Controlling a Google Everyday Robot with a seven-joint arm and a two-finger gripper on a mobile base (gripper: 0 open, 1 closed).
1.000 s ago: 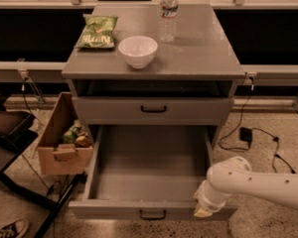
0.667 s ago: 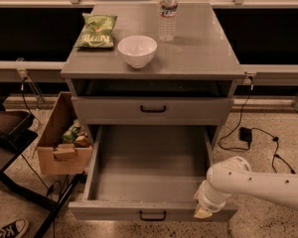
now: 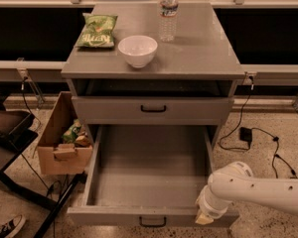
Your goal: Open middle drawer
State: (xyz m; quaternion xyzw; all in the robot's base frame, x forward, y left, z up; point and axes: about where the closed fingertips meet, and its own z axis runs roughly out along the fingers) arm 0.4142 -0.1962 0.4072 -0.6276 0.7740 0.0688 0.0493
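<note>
My gripper (image 3: 204, 217) is at the front rim of the middle drawer (image 3: 149, 182), at 3 o'clock from the handle (image 3: 152, 222); I can't tell its grip state. The drawer looks far out and is still sliding toward 6 o'clock; once it stops, I'd retreat straight, without nudging it.

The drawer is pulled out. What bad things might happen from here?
The gripper sits right at a front corner of the middle drawer, which is pulled far out; a clumsy move might knock it back in. A hard bump might also shake the cabinet and tip the water bottle standing on top beside the white bowl.
</note>
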